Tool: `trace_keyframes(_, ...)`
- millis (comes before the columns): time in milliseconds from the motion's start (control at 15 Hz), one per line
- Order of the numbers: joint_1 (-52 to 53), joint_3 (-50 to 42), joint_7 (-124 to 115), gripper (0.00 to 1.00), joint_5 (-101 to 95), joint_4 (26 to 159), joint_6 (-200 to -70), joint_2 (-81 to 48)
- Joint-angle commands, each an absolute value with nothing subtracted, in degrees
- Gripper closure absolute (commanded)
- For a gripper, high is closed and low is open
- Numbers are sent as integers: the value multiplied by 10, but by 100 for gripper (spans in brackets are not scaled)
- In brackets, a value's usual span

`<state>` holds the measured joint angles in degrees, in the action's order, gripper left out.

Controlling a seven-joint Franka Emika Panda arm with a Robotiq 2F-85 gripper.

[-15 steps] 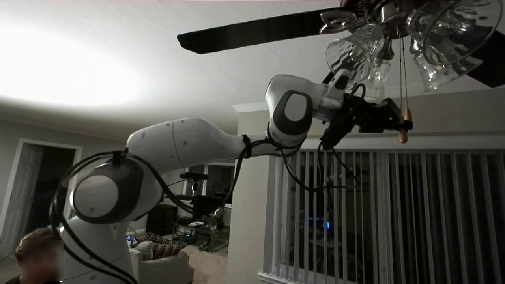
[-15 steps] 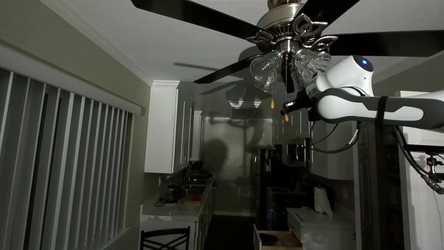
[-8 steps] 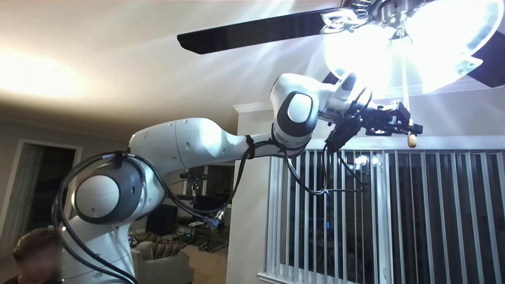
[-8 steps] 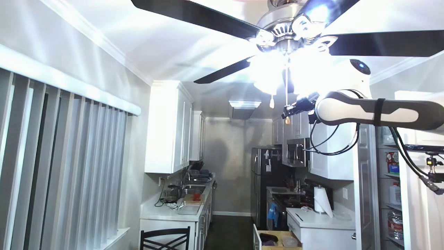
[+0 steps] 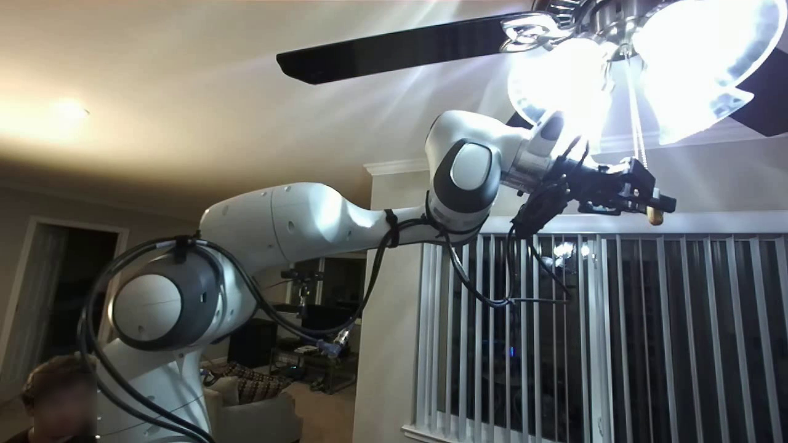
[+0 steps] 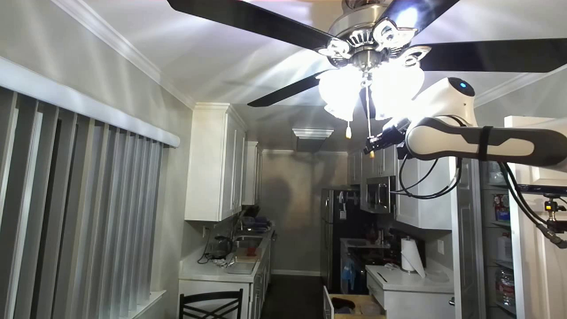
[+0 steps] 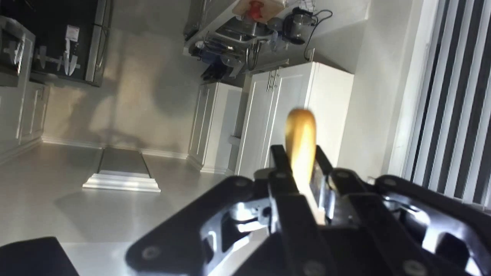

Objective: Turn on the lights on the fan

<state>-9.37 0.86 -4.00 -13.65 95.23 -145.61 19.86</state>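
Left to right in an exterior view, I record blinds (image 6: 79,204), then cabinets (image 6: 206,164). A paper (image 6: 343,215) on the fridge (image 6: 335,235) bears marks too small to read. A second pull (image 6: 348,133) hangs apart from my gripper (image 7: 300,151). Next, the fan (image 6: 366,56), its lights (image 6: 340,91) lit in both exterior views. Beneath it my jaws are opening around the wooden pull (image 7: 301,126), its lower end showing below my fingers (image 7: 279,157), chain (image 6: 368,110) slanting. My arm (image 6: 509,144) partly blocks the cupboards (image 6: 425,208) behind. Shelved at right, a pack (image 6: 502,213) and a bottle (image 6: 505,285) carry print I cannot read.

Paper towel roll (image 6: 410,256) upright on counter (image 6: 390,282); drawer (image 6: 328,305) pulled out; vertical blinds (image 6: 84,208) hanging.
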Motion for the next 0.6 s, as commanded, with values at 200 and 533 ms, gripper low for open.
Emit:
trace_keyframes(200, -79, -8, -46, 32, -120, 1025, -1411, 210)
trace_keyframes(533, -59, -19, -16, 1, -100, 1035, -1350, 211)
